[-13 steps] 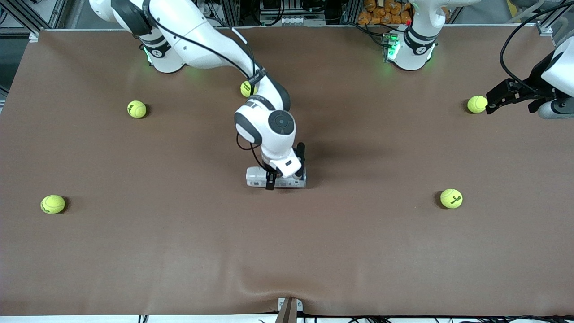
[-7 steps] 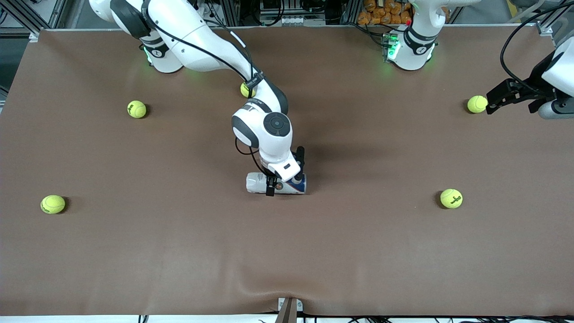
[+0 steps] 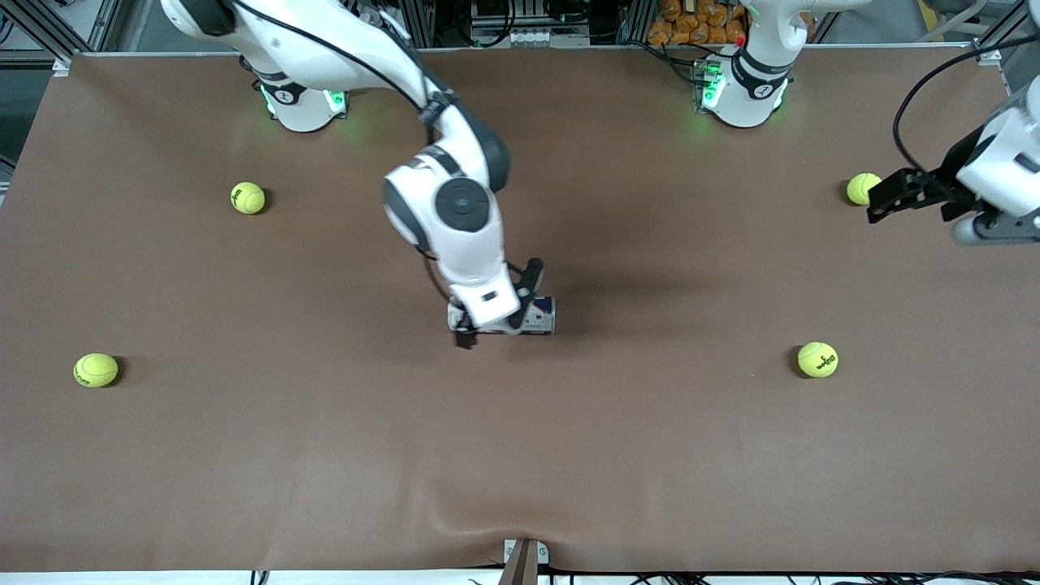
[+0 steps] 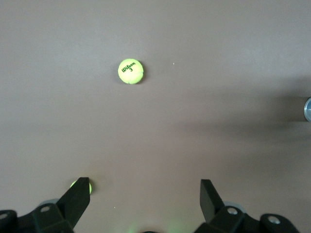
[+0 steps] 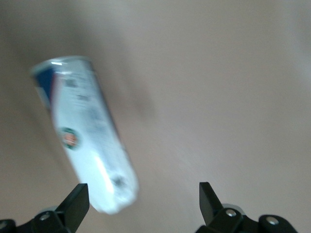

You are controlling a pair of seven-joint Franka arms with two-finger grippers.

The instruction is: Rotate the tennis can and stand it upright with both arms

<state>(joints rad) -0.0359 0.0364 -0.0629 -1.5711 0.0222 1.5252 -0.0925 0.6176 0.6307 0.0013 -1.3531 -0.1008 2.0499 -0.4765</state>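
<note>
A yellow-green felt tennis ball [image 3: 96,370] lies near the right arm's end of the brown matte table [image 3: 325,455], with a second yellow-green ball [image 3: 247,197] farther from the front camera. Neither sits close to the middle of the table.

The white jointed right arm [image 3: 443,207] reaches from its green-lit base down over the table's middle. Its black two-finger right gripper [image 3: 496,313] hangs well above the slim clear-plastic tennis can with the white and navy label [image 3: 538,315], which lies on its side there. The arm's wrist covers most of the can in the front view. In the right wrist view the can [image 5: 85,133] lies flat on the table, off to one side of the gripper [image 5: 141,204], whose fingers stand wide apart with nothing between them.

Toward the left arm's end lie a third yellow-green ball [image 3: 817,359] and a fourth [image 3: 861,188], the fourth farther from the front camera. The black left gripper [image 3: 879,197] of the left arm [image 3: 995,183] hovers high up, to one side of that fourth ball, fingers spread and empty. The left wrist view shows the spread fingers [image 4: 77,198], the branded third ball [image 4: 130,71], and the can's silvery rim [image 4: 307,108] at the frame's edge.
</note>
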